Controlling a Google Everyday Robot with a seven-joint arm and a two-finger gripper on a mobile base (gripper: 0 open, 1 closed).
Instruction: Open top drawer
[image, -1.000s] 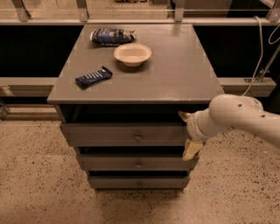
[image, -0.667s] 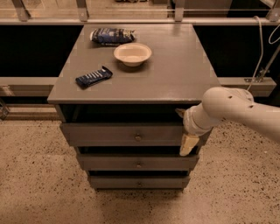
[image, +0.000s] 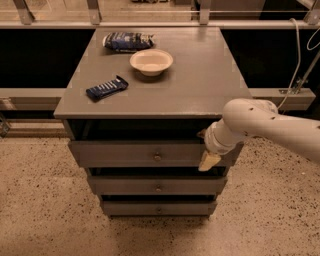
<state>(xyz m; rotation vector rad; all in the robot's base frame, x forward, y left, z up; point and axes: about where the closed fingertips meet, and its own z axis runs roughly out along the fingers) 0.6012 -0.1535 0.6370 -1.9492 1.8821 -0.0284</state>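
Observation:
The top drawer (image: 120, 153) is the widest grey drawer front of three, just under the cabinet top, with a small round metal knob (image: 157, 157) in its centre. It stands out a little further than the two narrower drawers (image: 130, 185) below it. My gripper (image: 206, 149), on a white arm coming in from the right, sits at the right end of the top drawer's front, to the right of the knob. One cream fingertip (image: 208, 161) hangs over the drawer's lower right edge.
On the grey cabinet top (image: 200, 75) lie a cream bowl (image: 151, 61), a dark blue snack bar (image: 106, 88) and a blue chip bag (image: 126, 41). A railing and dark panels run behind. A white cable (image: 300, 60) hangs at the right. Speckled floor surrounds the cabinet.
My arm and gripper have moved left along the top drawer's front, toward the knob. The drawers and the things on top have not moved.

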